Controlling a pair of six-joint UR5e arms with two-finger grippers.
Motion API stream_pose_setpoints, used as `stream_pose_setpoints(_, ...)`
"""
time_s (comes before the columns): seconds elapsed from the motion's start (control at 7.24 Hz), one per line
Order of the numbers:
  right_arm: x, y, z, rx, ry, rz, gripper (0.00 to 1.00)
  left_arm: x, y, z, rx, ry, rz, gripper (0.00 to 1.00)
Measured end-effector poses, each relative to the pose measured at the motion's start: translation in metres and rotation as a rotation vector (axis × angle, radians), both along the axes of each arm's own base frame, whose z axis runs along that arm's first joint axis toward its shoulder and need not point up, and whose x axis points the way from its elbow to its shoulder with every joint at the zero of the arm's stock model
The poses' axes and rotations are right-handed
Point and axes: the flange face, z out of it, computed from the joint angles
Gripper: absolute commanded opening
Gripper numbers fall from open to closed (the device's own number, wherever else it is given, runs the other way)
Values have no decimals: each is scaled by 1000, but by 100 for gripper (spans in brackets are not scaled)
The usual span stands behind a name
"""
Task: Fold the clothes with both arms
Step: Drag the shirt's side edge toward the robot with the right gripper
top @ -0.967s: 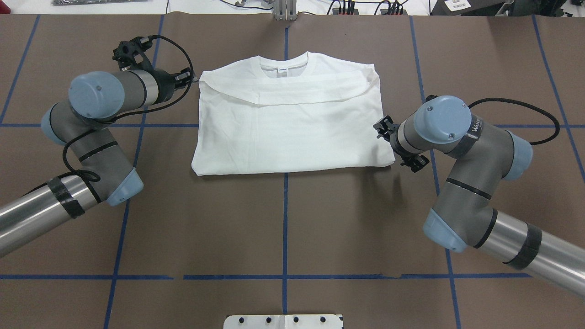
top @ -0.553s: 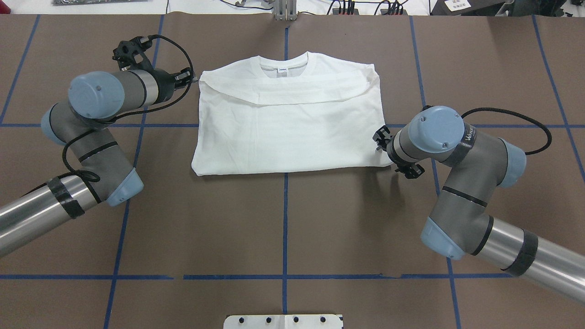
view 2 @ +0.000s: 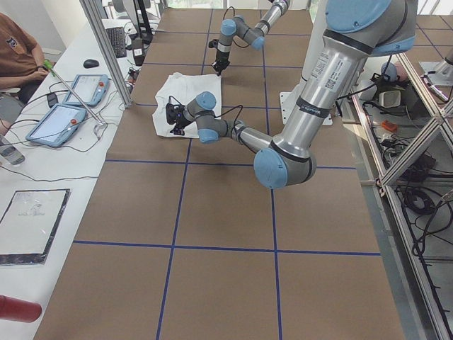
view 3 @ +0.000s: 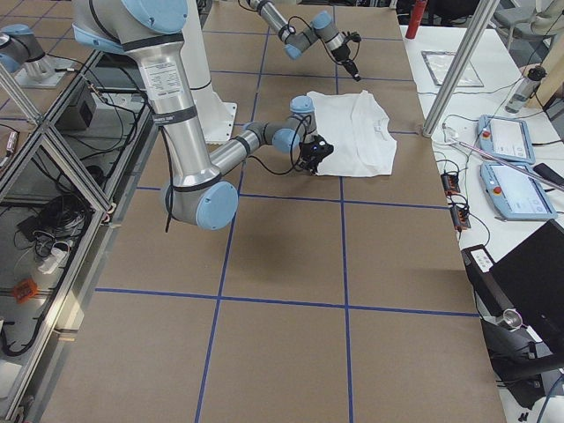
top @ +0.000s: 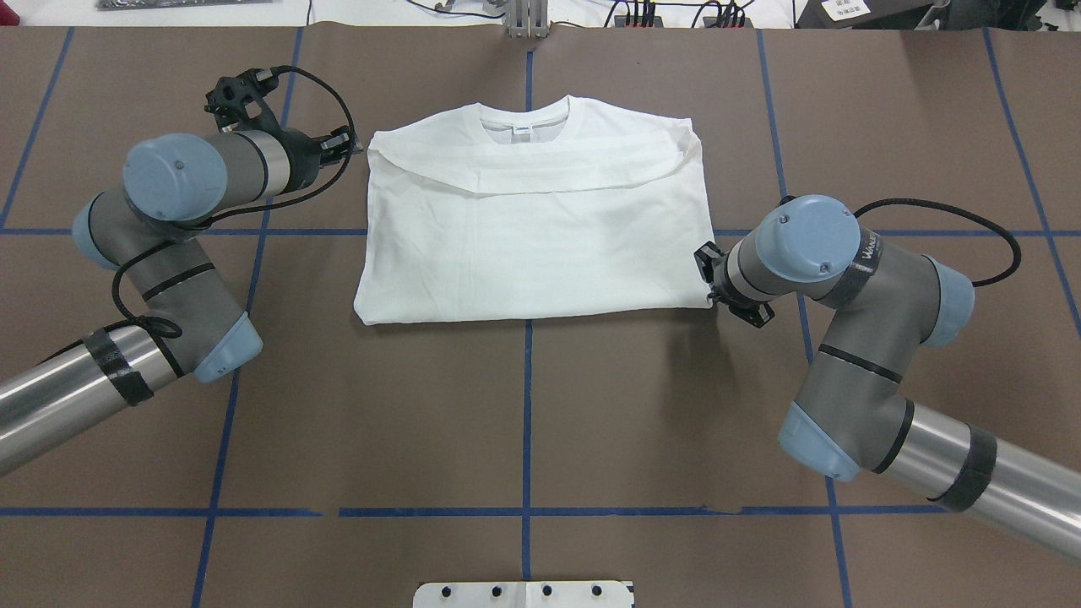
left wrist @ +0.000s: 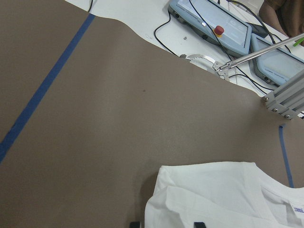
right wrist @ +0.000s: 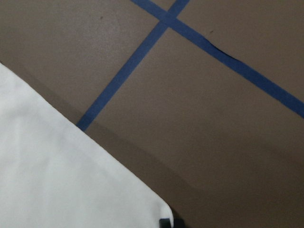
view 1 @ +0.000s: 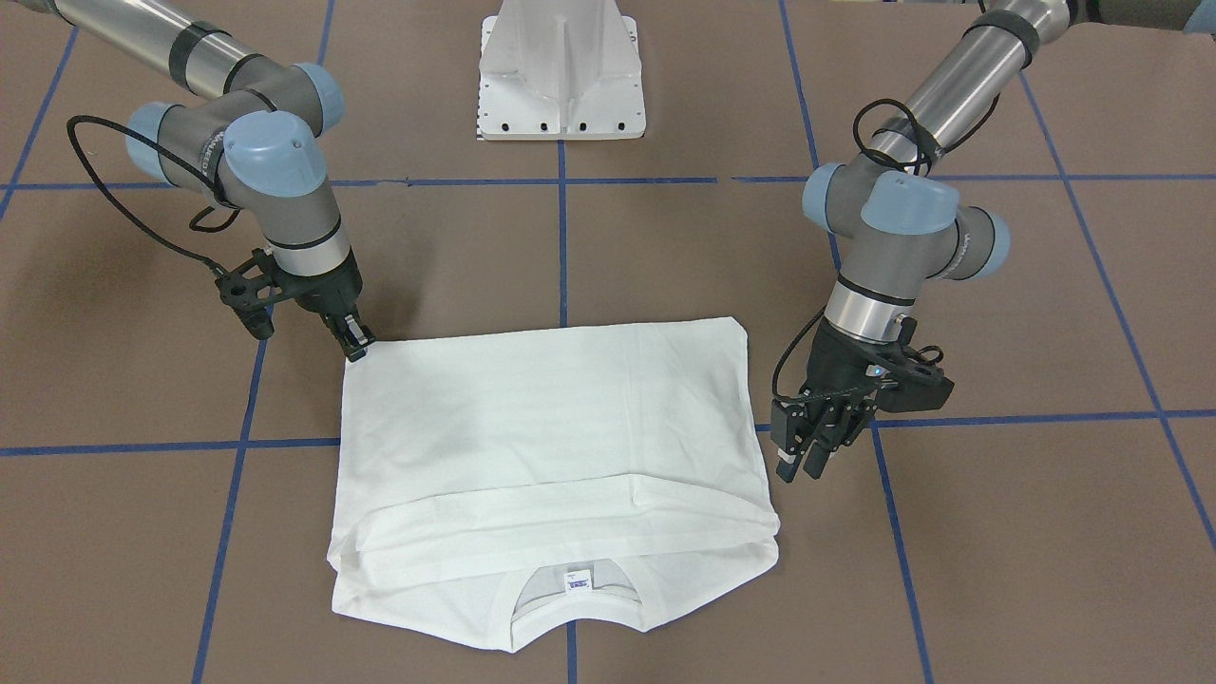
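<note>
— Now, item one?
— T-shirt point(top: 532, 236), white. Laid flat on the counter point(top: 524, 422), straight out from the pedestal base point(view 1: 560, 66). Collar point(top: 525, 114) and neck label point(top: 524, 130) on the edge farthest from the base, hem edge nearest it. Band of cloth folded across just under the collar; no sleeve hanging loose. Roughly rectangular.

— Item two?
— Right tool point(view 1: 355, 344). Down at the hem corner nearest the base, on the base's right side. Jaws drawn together, going by the wrist view. Cloth pinched between.

— Item three?
— Left tool point(view 1: 801, 467). Just beside the shoulder corner farthest from the base, on the base's left side. Released, jaws apart, framing corner cloth in the wrist view. Gripping nothing.

— Step in hand?
— Judged: taking hold of one hem corner to shift the shirt. Partly folded overall, not finished.

— Next move?
— Probably pulling the hem corner toward the base with the right tool, the left staying open. Then letting go with the right tool without dragging the layers apart. Fold direction not yet readable.
</note>
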Motion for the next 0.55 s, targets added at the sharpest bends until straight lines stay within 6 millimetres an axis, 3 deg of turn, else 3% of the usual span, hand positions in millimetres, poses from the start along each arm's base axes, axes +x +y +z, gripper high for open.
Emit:
stream_pose_setpoints(0.28,31,31,-19,-17,-60,-45,0,-4,5,-16,18,22,6,48)
stream_pose_setpoints(0.41,48,67,-32,-47,-74,-102,0,-8,13,-35,37,55,26,48)
stream_pose_setpoints(0.55,51,111,-49,-86,-69,-184,0,-14,27,-54,52,95,70,48)
